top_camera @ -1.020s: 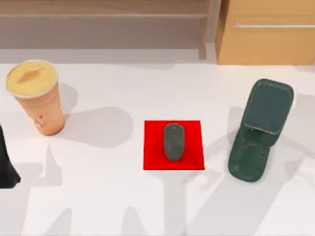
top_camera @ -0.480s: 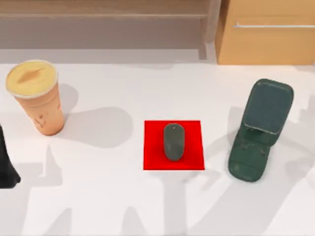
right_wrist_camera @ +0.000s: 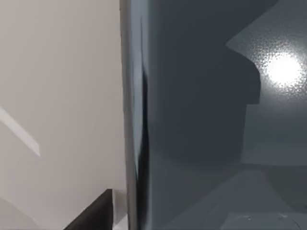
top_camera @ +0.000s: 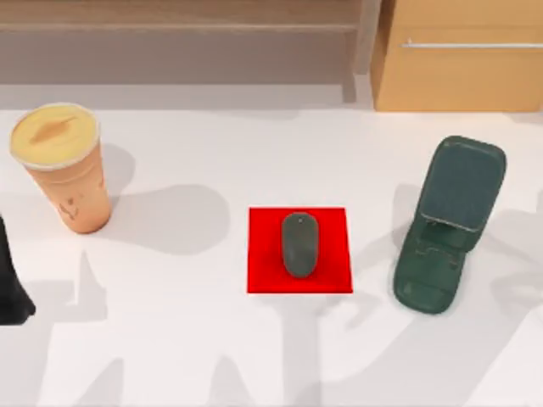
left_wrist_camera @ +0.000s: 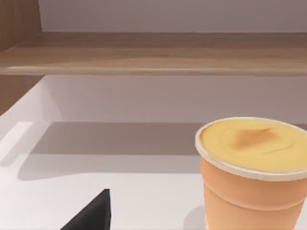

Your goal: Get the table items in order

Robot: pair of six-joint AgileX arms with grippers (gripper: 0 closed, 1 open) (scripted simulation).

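Right hand [right_wrist_camera: 125, 211] looks to be gripping the big grey-blue slab phone [right_wrist_camera: 206, 115] off frame-right, so imo lower it slowly onto the dark green hinged stand [top_camera: 448, 227] at right-centre; left hand, can't tell.

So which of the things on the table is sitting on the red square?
The mouse. It lies in the middle of the red square, while the cup and the green stand rest on the bare white table.
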